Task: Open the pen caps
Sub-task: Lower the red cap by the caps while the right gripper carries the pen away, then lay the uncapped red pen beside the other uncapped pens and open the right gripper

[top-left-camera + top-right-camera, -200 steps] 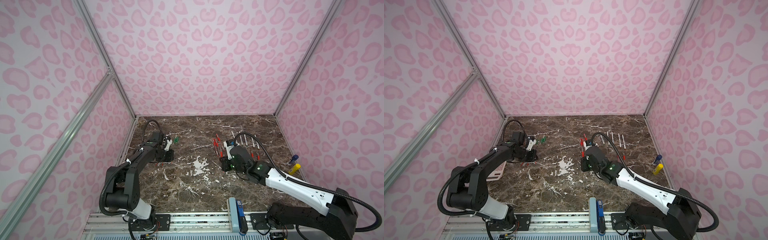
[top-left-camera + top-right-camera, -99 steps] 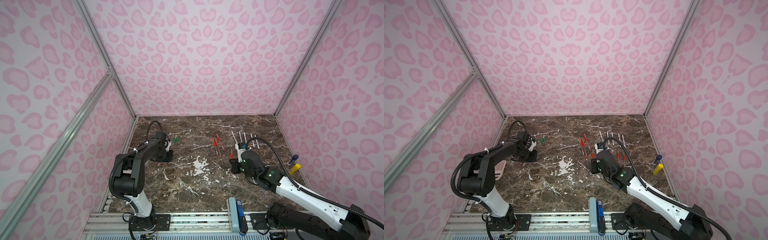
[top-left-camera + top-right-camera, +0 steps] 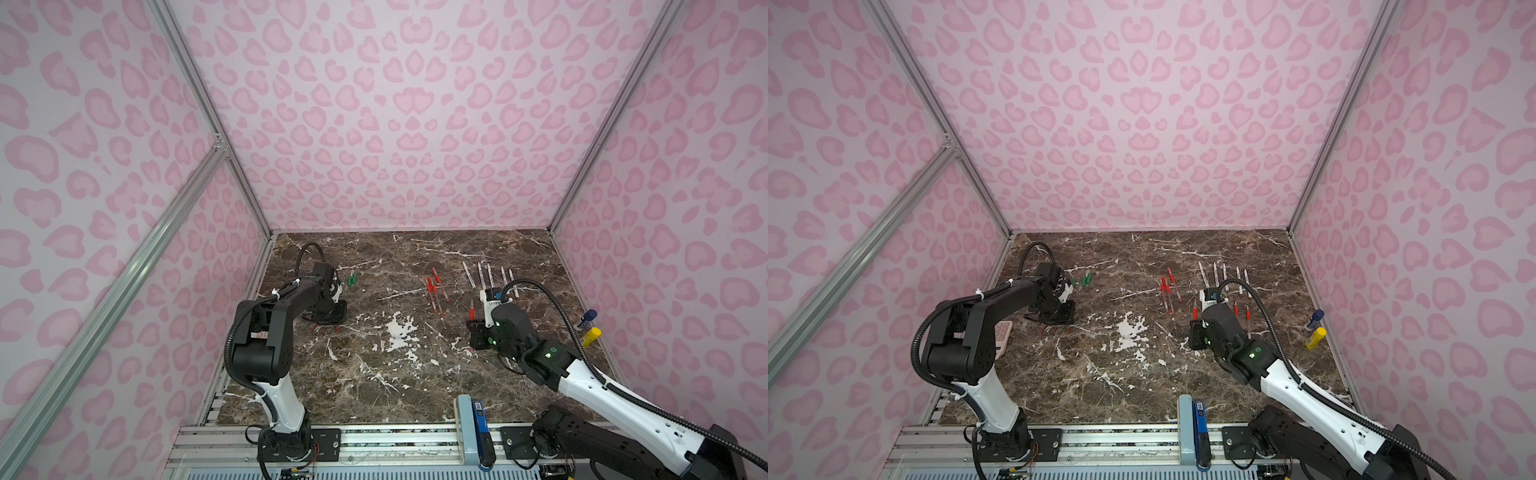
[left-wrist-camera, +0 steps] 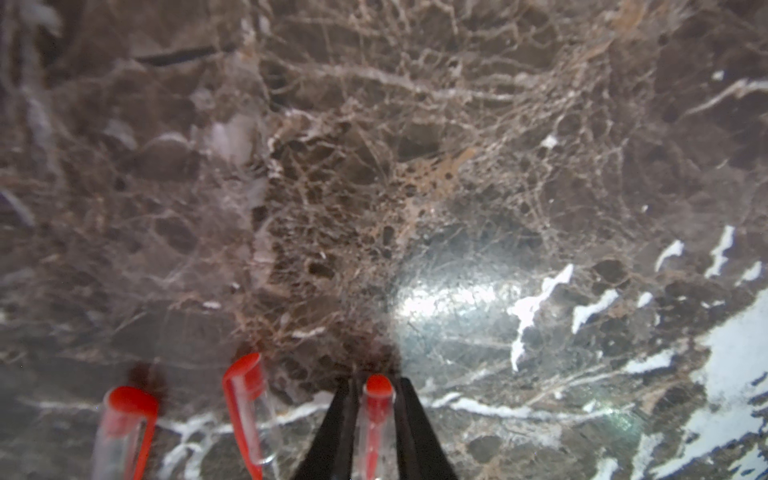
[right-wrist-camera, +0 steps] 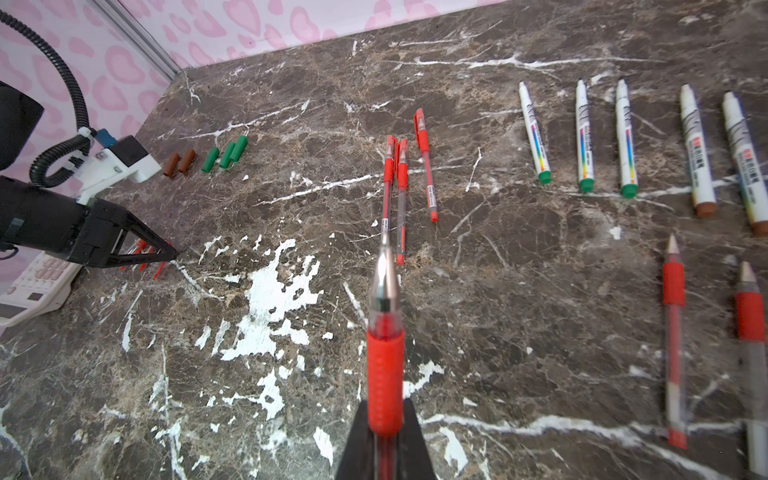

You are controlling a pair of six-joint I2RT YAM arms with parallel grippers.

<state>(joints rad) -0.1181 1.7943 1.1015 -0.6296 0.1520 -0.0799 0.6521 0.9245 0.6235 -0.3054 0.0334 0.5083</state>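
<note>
Left wrist view: red cap [image 4: 377,388] between left gripper [image 4: 376,380] jaws, can't tell if clamped or freed; centre-left in both top views. Might roll into nearest loose cap [image 4: 245,374]. Right gripper [image 5: 386,405] clenches uncapped pen [image 5: 384,332]; could slip.

Uncapped red pen [image 5: 384,332] in right hand [image 5: 386,411]

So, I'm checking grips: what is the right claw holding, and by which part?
The right claw holds an uncapped red pen at the rear end of its red rubber grip sleeve.
</note>
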